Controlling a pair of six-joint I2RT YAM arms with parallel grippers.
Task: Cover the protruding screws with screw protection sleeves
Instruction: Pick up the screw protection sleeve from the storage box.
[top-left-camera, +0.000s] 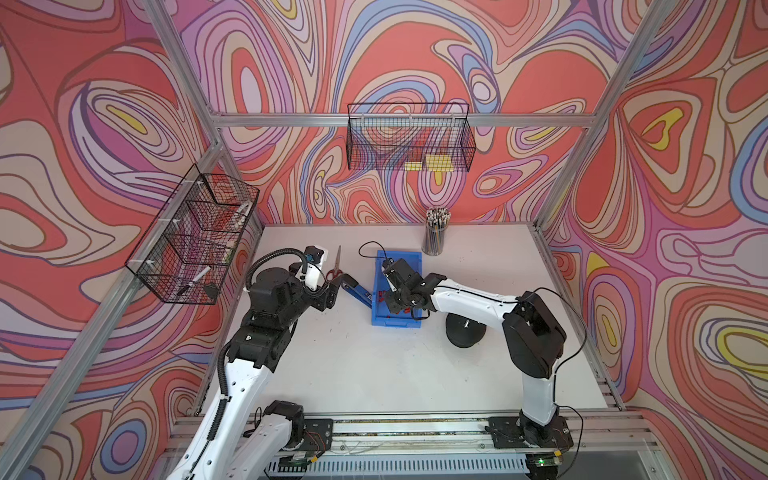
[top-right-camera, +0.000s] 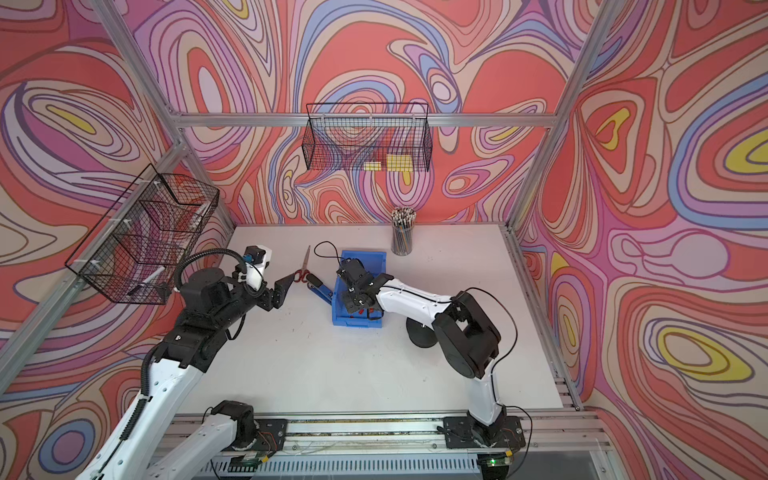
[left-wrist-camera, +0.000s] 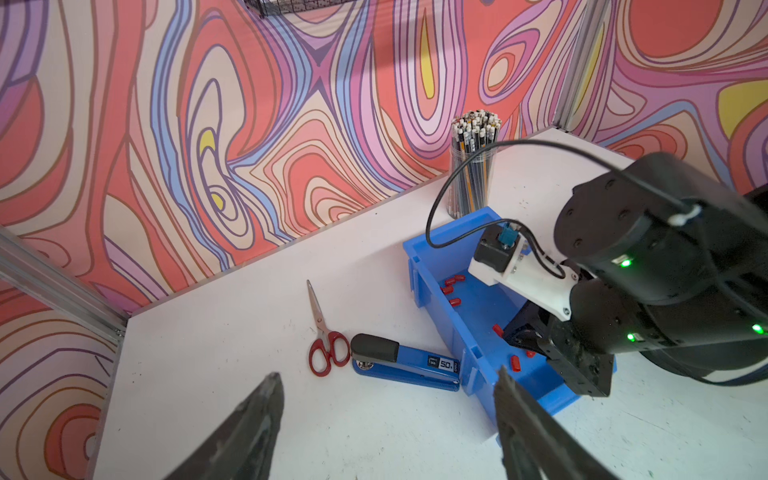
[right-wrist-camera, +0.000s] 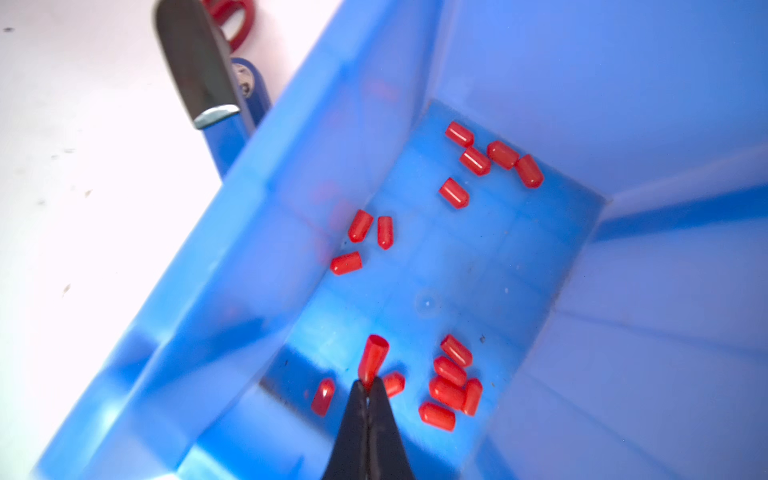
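Several red screw protection sleeves (right-wrist-camera: 453, 193) lie loose on the floor of a blue bin (top-left-camera: 384, 259) mid-table. My right gripper (right-wrist-camera: 368, 382) reaches down inside the bin, shut on the end of one sleeve (right-wrist-camera: 373, 358), which sticks out past the fingertips above the bin floor. In a top view this gripper (top-left-camera: 392, 307) is over the bin's near half. The black domed base (top-left-camera: 465, 332) sits right of the bin, partly under my right arm; one protruding screw (top-left-camera: 466, 323) shows, the others are hidden. My left gripper (left-wrist-camera: 387, 374) hangs open and empty left of the bin.
Red-handled scissors (left-wrist-camera: 326, 332) and a blue stapler (left-wrist-camera: 409, 363) lie left of the bin, between it and my left gripper. A cup of pencils (top-left-camera: 435, 232) stands at the back. Wire baskets (top-left-camera: 409, 137) (top-left-camera: 195, 237) hang on the back and left walls.
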